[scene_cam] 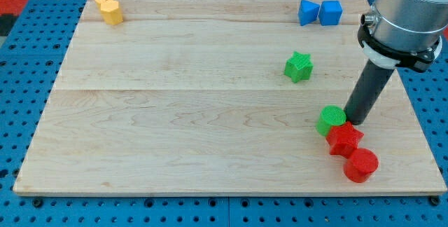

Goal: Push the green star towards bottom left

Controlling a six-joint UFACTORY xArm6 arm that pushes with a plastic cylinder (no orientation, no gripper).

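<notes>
A wooden counter (175, 115) carries scattered blocks — two yellow blocks (108, 8) touching at the view's top left, two blue blocks (320, 12) side by side at top right, and a green cylinder (330, 120), red star (344, 139) and red cylinder (360, 164) clustered at bottom right.

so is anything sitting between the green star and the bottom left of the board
Nothing visible does: bare board runs from the green star to the view's bottom left. My tip sits lower right of the star, beside the green round block.
</notes>
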